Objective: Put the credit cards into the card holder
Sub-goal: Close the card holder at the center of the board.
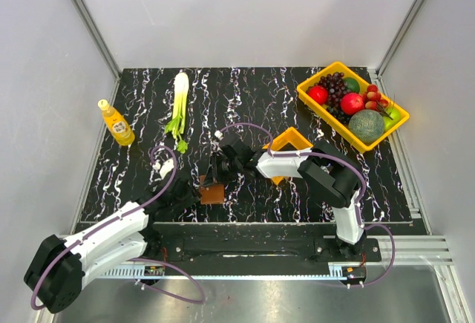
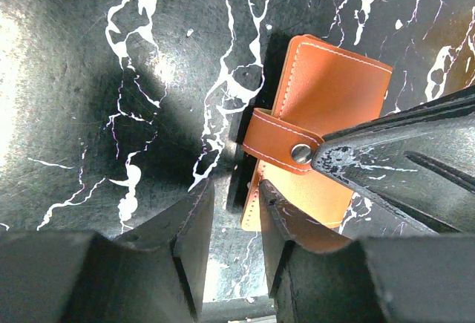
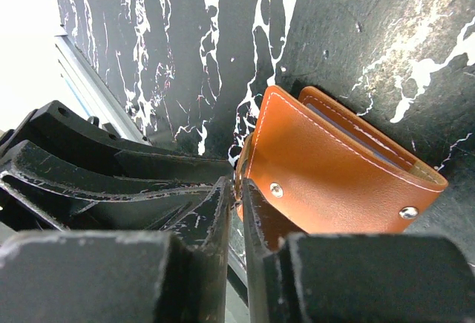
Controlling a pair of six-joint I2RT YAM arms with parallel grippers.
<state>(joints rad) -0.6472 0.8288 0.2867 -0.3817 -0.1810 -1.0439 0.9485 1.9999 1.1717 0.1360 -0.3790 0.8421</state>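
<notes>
Brown leather-like folding wallet (image 1: pixel 212 192) lies toward the near edge of the black marbled table (image 1: pixel 245 93), between your arms. The label on the yellow bottle (image 1: pixel 116 122), far left, is too small to read. Your right gripper (image 3: pixel 237 183) pinches the wallet's strap end. Your left gripper (image 2: pixel 235 189) stands parted, one finger touching the wallet's edge. A pale grey card edge (image 3: pixel 364 139) peeks from the slot (hard to make out). Bare table lies beyond.

Counting now: I see one card holder (image 1: pixel 212 192), two grippers, the left gripper (image 2: pixel 231 191) and the right gripper (image 3: pixel 236 189), one yellow bottle (image 1: pixel 116 122), one celery stalk (image 1: pixel 179 100), one small orange bin (image 1: pixel 291 142), one yellow fruit tray (image 1: pixel 330 120).
</notes>
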